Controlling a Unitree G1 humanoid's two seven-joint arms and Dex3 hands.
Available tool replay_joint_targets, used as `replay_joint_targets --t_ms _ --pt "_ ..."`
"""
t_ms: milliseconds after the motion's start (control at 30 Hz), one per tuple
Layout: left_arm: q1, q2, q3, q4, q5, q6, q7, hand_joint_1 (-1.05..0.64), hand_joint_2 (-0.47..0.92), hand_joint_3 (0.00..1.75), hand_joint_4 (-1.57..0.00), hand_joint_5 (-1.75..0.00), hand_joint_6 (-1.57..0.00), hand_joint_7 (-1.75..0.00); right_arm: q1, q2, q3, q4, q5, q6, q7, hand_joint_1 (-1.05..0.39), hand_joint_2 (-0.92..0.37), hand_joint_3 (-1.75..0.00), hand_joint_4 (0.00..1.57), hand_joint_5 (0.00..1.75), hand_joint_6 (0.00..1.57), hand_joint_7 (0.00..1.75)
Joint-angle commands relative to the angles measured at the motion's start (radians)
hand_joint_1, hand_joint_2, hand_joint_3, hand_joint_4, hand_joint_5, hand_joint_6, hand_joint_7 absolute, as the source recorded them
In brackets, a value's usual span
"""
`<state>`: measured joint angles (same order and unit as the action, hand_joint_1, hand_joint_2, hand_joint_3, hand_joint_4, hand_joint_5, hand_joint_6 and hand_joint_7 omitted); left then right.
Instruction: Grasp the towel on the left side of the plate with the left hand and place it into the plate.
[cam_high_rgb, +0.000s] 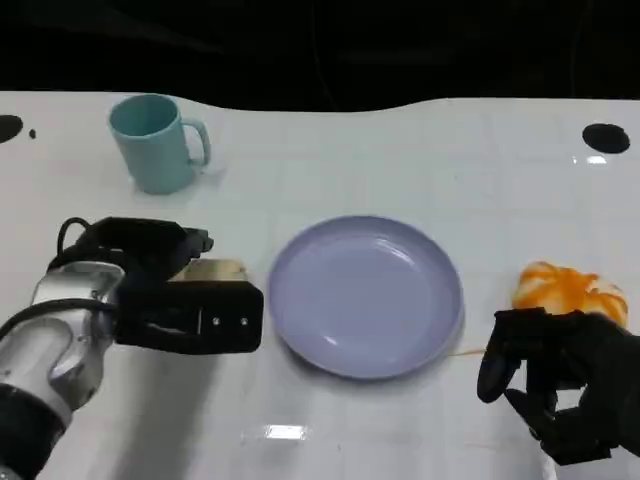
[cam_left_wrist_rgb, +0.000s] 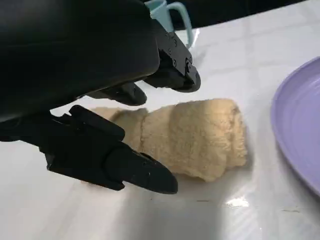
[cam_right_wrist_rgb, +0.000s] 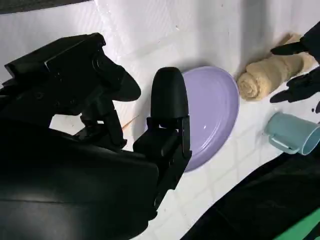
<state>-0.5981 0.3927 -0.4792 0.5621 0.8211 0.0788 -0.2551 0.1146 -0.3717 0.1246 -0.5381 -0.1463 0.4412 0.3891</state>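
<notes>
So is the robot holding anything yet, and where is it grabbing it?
Nothing is held yet. The left hand has its fingers spread on either side of the rolled towel, not closed on it. The right hand holds nothing.

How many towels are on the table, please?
1. The rolled beige towel lies on the table left of the purple plate, with the left robot hand around it, fingers either side. The arm covers most of it in the head view.
</notes>
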Motion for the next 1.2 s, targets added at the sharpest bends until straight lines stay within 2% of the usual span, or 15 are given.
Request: replay_joint_targets --t_ms 33,200,333,433,533,567,600,633,667,700,767,833,900,1167,1200 --pt "-0.066 -0.025 -0.033 0.159 0.005 -0.027 0.039 -0.58 0.91 0.05 -0.52 -0.09 -0.43 -0.02 0.008 -0.015 -0.024 -0.013 0.019 -0.010 0.007 0.03 -0.56 -1.10 0.74 1.75 0.70 1.45" --pt "-0.124 -0.066 -0.075 0.334 0.007 -0.064 0.096 -0.63 0.92 0.15 -0.57 -0.09 -0.50 -0.04 0.014 -0.017 -0.027 -0.013 0.019 -0.023 0.008 0.02 -0.55 -1.12 0.74 1.75 0.69 1.46" --pt "-0.152 -0.091 -0.091 0.437 -0.005 -0.085 0.127 -0.62 0.92 0.13 -0.58 -0.08 -0.56 -0.04 0.020 -0.014 -0.031 -0.017 0.026 -0.023 0.008 0.02 -0.55 -1.13 0.75 1.75 0.70 1.46" --pt "-0.155 -0.103 -0.084 0.479 -0.024 -0.104 0.171 -0.56 0.92 0.07 -0.63 -0.08 -0.62 -0.05 0.020 -0.013 -0.036 -0.021 0.033 -0.016 0.008 0.02 -0.55 -1.13 0.75 1.75 0.69 1.46" --pt "-0.149 -0.109 -0.066 0.510 -0.051 -0.143 0.250 -0.41 0.90 0.02 -0.77 -0.15 -0.78 -0.09 0.018 -0.015 -0.037 -0.018 0.030 -0.017 0.007 0.02 -0.55 -1.13 0.74 1.75 0.69 1.46" --pt "-0.147 -0.109 -0.064 0.518 -0.057 -0.157 0.273 -0.31 0.90 0.01 -0.82 -0.35 -0.91 -0.15 0.018 -0.016 -0.036 -0.018 0.028 -0.017 0.006 0.02 -0.55 -1.13 0.74 1.75 0.69 1.46" --pt "-0.146 -0.109 -0.062 0.530 -0.063 -0.173 0.300 -0.28 0.90 0.01 -0.77 -0.55 -0.96 -0.17 0.017 -0.015 -0.036 -0.017 0.027 -0.017 0.005 0.02 -0.55 -1.12 0.74 1.75 0.69 1.46" --pt "-0.144 -0.107 -0.060 0.540 -0.068 -0.193 0.327 -0.25 0.91 0.04 -0.76 -0.96 -1.00 -0.28 0.017 -0.013 -0.036 -0.016 0.027 -0.017 0.003 0.02 -0.55 -1.12 0.74 1.75 0.69 1.46" --pt "-0.143 -0.105 -0.058 0.551 -0.071 -0.210 0.348 -0.23 0.91 0.07 -0.76 -1.25 -0.98 -0.46 0.016 -0.012 -0.036 -0.016 0.028 -0.016 0.003 0.02 -0.55 -1.12 0.74 1.75 0.69 1.45" --pt "-0.142 -0.104 -0.056 0.560 -0.074 -0.224 0.367 -0.20 0.92 0.12 -0.77 -1.50 -0.89 -0.82 0.017 -0.012 -0.036 -0.017 0.027 -0.017 0.002 0.02 -0.55 -1.12 0.74 1.75 0.69 1.45" --pt "-0.140 -0.100 -0.054 0.569 -0.084 -0.235 0.384 -0.16 0.92 0.27 -0.78 -1.70 -0.76 -1.38 0.017 -0.011 -0.036 -0.022 0.028 -0.009 0.002 0.02 -0.56 -1.12 0.73 1.75 0.69 1.45" --pt "-0.138 -0.098 -0.050 0.574 -0.095 -0.245 0.395 -0.16 0.92 0.34 -0.79 -1.73 -0.72 -1.59 0.018 -0.009 -0.036 -0.025 0.029 -0.003 0.002 0.02 -0.56 -1.11 0.73 1.75 0.69 1.45" --pt "-0.130 -0.093 -0.043 0.568 -0.104 -0.263 0.423 -0.18 0.92 0.35 -0.81 -1.74 -0.66 -1.70 0.020 -0.007 -0.036 -0.025 0.032 -0.011 0.001 0.03 -0.56 -1.11 0.73 1.75 0.69 1.45" --pt "-0.108 -0.066 -0.061 0.535 -0.066 -0.321 0.597 -0.19 0.87 0.35 -0.85 -1.75 -0.60 -1.75 0.013 -0.011 -0.022 -0.030 0.021 -0.006 0.002 0.03 -0.56 -1.10 0.74 1.75 0.69 1.45" --pt "-0.108 -0.066 -0.058 0.526 -0.067 -0.320 0.608 -0.19 0.81 0.45 -0.85 -1.75 -0.60 -1.74 0.012 -0.011 -0.021 -0.030 0.019 -0.004 0.002 0.03 -0.56 -1.10 0.74 1.75 0.69 1.45"
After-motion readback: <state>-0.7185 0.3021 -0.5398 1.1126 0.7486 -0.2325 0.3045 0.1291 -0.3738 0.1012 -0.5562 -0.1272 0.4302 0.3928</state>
